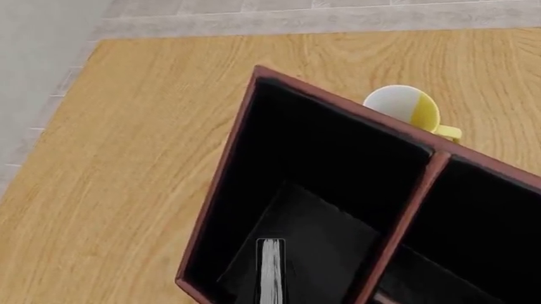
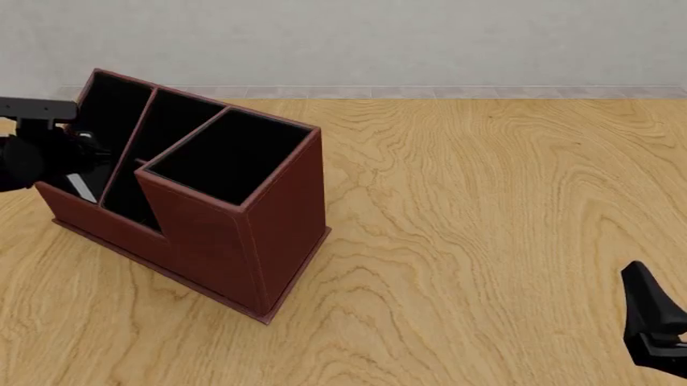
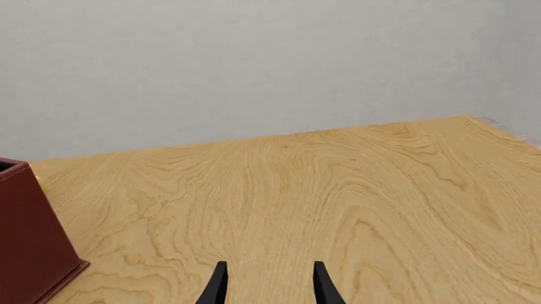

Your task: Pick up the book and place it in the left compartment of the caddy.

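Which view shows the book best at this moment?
The left wrist view: the book stands page edges up inside the caddy's left compartment. The front view shows only a pale sliver; the right wrist view shows none of it.

Caddy (image 2: 215,233) standing on the counter (image 2: 483,241) at its left side, turned at an angle. Three sections side by side: left compartment (image 2: 108,112) farthest left, a shorter slot (image 2: 161,133) in the middle, a taller section (image 2: 231,157) nearest the front and right. Book (image 1: 272,269) standing on edge inside the left compartment. Mug (image 1: 407,109) on the counter just behind the caddy's far wall. Left gripper (image 2: 76,157) over the left compartment; right gripper (image 3: 268,285) well apart at the counter's front right.
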